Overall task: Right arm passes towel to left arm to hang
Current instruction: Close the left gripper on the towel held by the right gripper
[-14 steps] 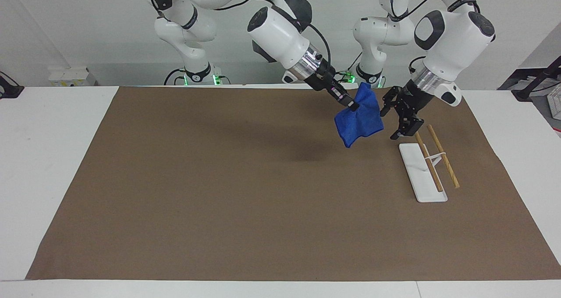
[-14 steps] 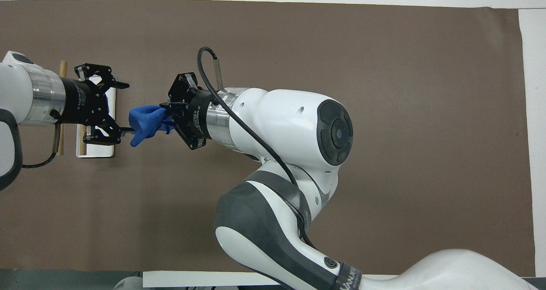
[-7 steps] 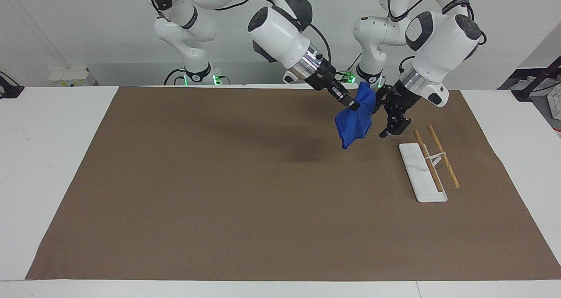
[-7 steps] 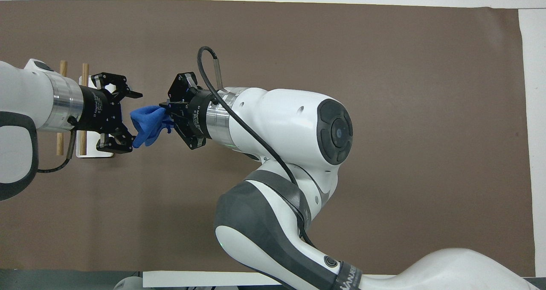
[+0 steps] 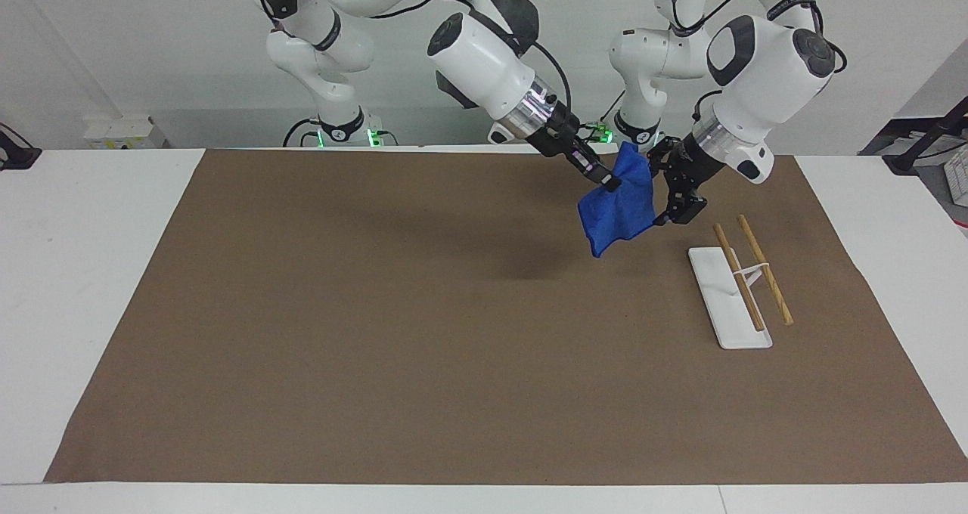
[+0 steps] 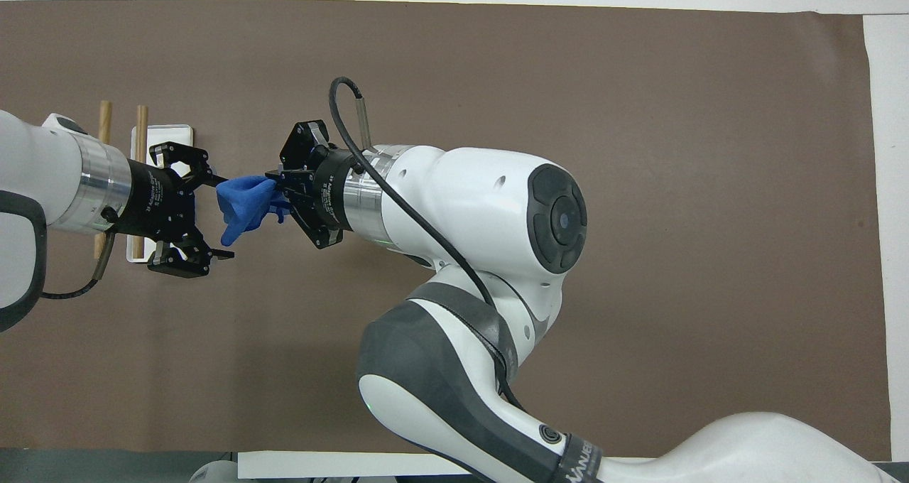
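My right gripper point(image 5: 609, 184) is shut on the upper edge of the blue towel point(image 5: 620, 213) and holds it in the air over the mat, beside the rack. The towel hangs down bunched below it. My left gripper point(image 5: 659, 195) is open and sits right at the towel's free side, toward the rack. In the overhead view the left gripper point(image 6: 219, 217) has one finger point(image 6: 213, 180) touching the towel point(image 6: 245, 200) and the other clear of it. The right gripper point(image 6: 273, 195) pinches the towel's other end.
The rack has a white base point(image 5: 727, 302) and two wooden rods point(image 5: 765, 270) on a white bracket, and stands on the brown mat point(image 5: 378, 332) toward the left arm's end. In the overhead view the base point(image 6: 162, 132) and rods point(image 6: 105, 114) show partly under the left wrist.
My left gripper has come away from over the rack and closed in on the towel, staying at about the same height, so its open fingers now straddle the cloth. The right gripper and towel have barely moved.
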Available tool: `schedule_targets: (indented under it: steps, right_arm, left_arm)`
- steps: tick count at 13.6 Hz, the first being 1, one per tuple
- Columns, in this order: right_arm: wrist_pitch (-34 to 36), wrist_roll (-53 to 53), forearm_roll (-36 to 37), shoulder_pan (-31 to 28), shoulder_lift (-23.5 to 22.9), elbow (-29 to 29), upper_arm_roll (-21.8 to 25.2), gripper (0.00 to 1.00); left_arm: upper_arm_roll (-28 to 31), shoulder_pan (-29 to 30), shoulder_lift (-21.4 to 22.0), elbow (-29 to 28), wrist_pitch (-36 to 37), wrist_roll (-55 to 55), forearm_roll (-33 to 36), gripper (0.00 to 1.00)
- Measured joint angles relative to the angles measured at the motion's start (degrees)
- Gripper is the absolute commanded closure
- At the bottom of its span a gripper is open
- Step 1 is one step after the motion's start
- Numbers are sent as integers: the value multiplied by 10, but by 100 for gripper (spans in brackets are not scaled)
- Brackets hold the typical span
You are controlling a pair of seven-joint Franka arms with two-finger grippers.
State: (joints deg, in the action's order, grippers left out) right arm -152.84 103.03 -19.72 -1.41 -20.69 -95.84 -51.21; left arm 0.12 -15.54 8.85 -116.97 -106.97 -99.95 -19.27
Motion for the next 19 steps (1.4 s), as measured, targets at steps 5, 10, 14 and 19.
schedule_targets:
  steps: [5,10,14,19]
  right_arm:
    - [0,0,0,0,0,0,0,100]
    - [0,0,0,0,-1,0,0,100]
    - [0,0,0,0,-1,0,0,100]
    - [0,0,0,0,-1,0,0,100]
  left_arm:
    - [-2,-6,8,-34,-75,-29,-6,7]
    - [-2,-7,10,-37,-105,-48,-28,13]
    - [-3,-10,10,-36,-110,-48,-29,45]
    - [-4,-32,10,-39,-124,-53,-29,94]
